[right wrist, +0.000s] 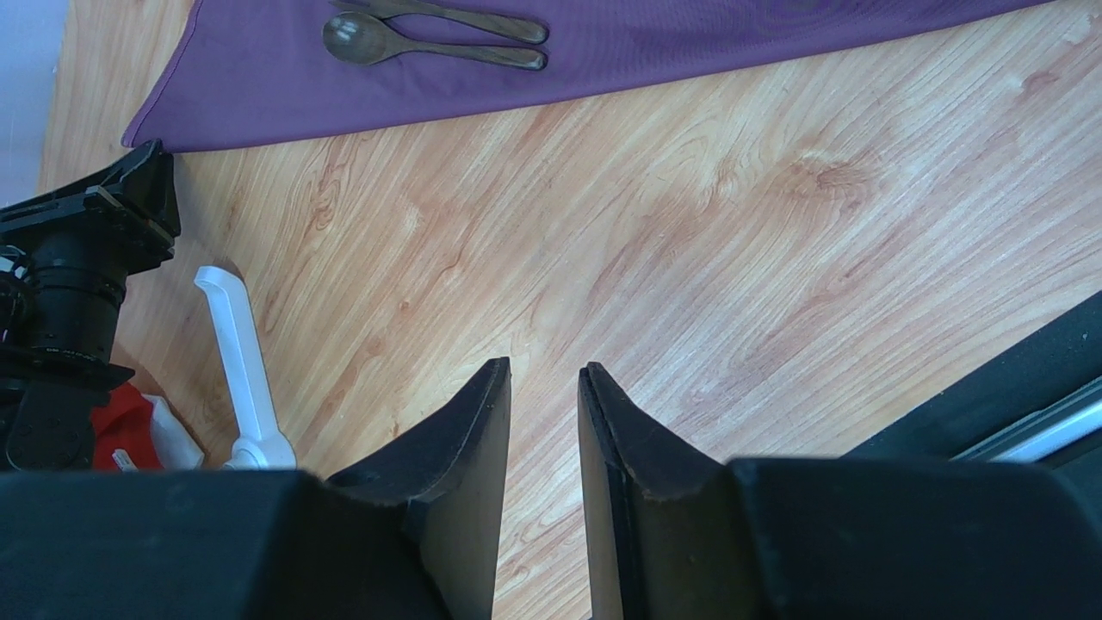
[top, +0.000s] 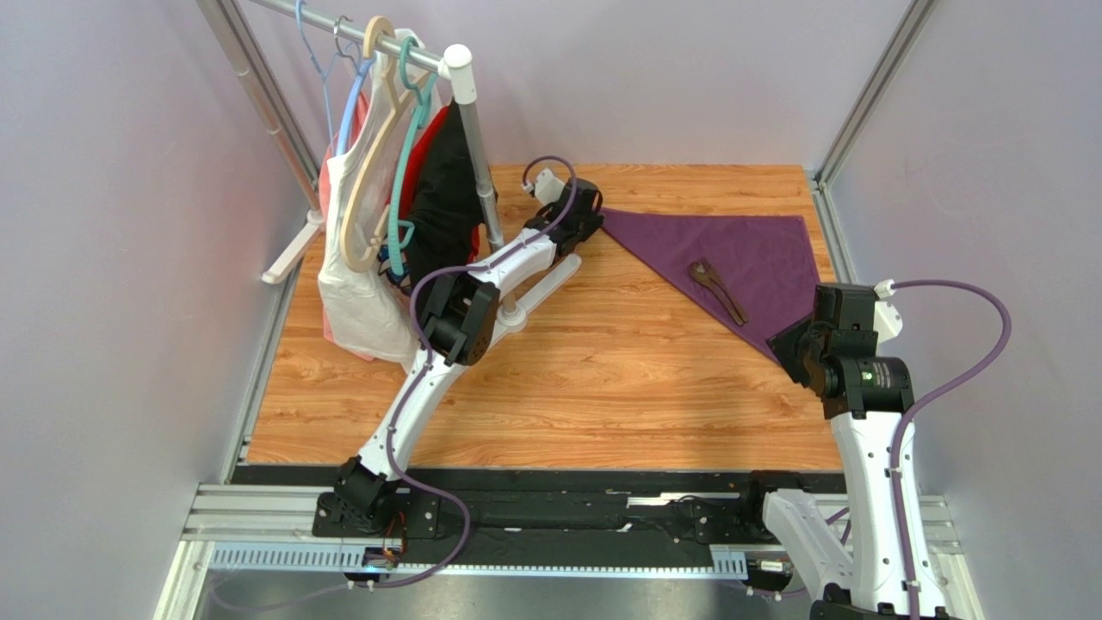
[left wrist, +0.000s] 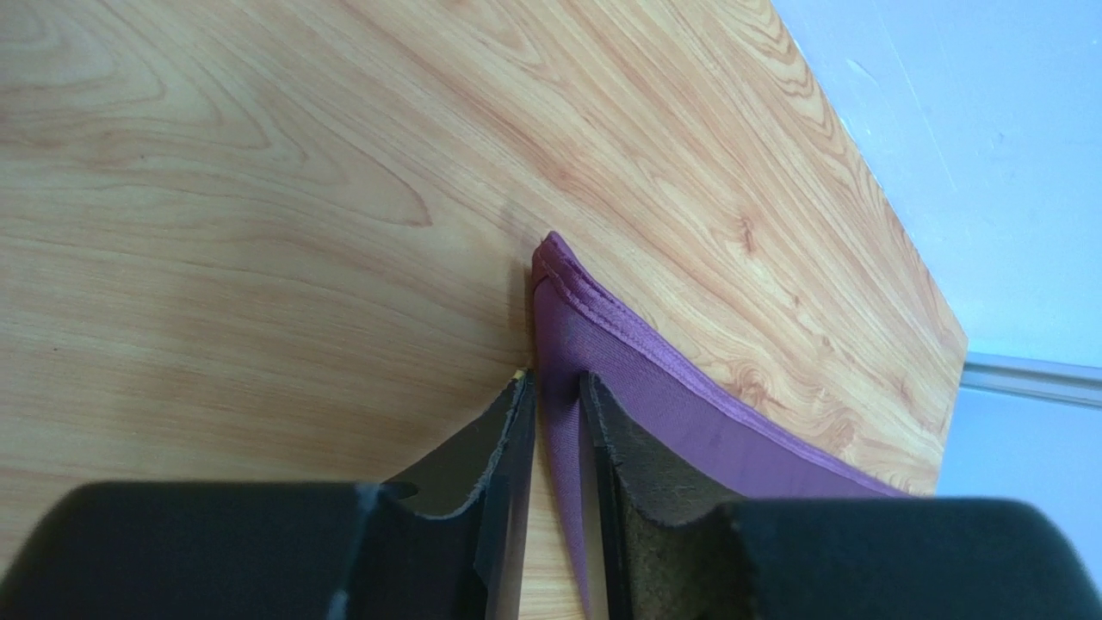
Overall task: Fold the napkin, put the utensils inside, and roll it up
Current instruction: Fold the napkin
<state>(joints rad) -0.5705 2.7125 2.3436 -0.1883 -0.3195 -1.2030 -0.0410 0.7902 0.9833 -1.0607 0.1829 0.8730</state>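
Note:
The purple napkin (top: pixel 744 252) lies folded into a triangle at the table's back right. On it, near its long front edge, rest the dark wooden utensils (top: pixel 718 291), a spoon (right wrist: pixel 427 45) and a fork (right wrist: pixel 466 20) side by side. My left gripper (top: pixel 598 213) is at the napkin's left corner. In the left wrist view the napkin corner (left wrist: pixel 647 375) stands up between the narrowly parted jaws of the gripper (left wrist: pixel 554 379), with a slit of wood still showing beside the cloth. My right gripper (right wrist: pixel 543 368) hovers open and empty over bare wood, in front of the napkin's right tip.
A clothes rack with hangers and white, black and red garments (top: pixel 388 233) stands at the back left, close to the left arm's elbow. Its white foot (right wrist: pixel 239 362) shows in the right wrist view. Metal frame posts and walls bound the table; a black rail (top: pixel 582 497) runs along the near edge.

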